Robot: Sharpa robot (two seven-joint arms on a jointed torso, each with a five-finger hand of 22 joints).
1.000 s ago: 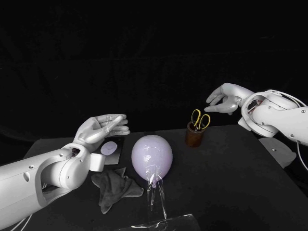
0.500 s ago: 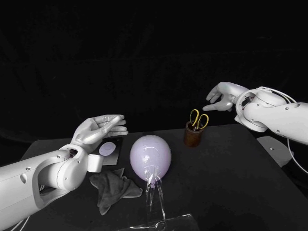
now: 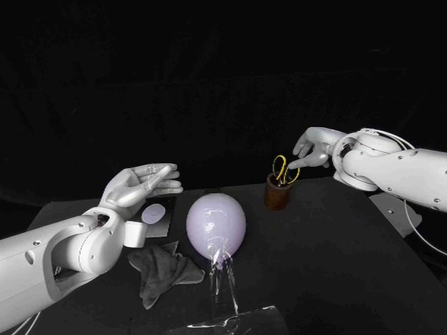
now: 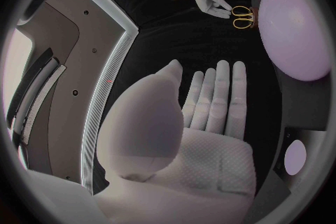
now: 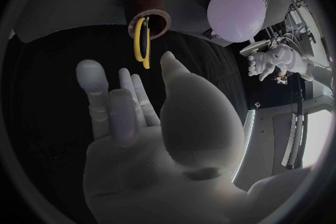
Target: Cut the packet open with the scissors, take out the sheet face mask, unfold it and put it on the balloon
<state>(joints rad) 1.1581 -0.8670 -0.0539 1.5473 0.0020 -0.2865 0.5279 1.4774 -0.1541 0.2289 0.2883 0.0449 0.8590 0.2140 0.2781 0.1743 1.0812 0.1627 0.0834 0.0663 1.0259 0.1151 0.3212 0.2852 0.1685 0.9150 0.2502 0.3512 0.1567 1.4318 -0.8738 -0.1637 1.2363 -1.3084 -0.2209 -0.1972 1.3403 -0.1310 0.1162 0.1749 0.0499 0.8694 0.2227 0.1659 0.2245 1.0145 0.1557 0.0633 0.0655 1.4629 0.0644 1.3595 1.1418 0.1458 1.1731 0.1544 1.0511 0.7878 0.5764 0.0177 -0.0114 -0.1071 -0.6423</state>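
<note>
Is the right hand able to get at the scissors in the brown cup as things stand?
Probably yes. The right hand hangs right beside the scissors, whose yellow handles stand up out of the brown cup with nothing covering them, and its fingers are open towards them.

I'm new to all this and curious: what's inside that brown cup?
Scissors stand in the cup, their yellow handles sticking out above the rim. The blades are hidden by the cup's wall, as is anything else inside.
</note>
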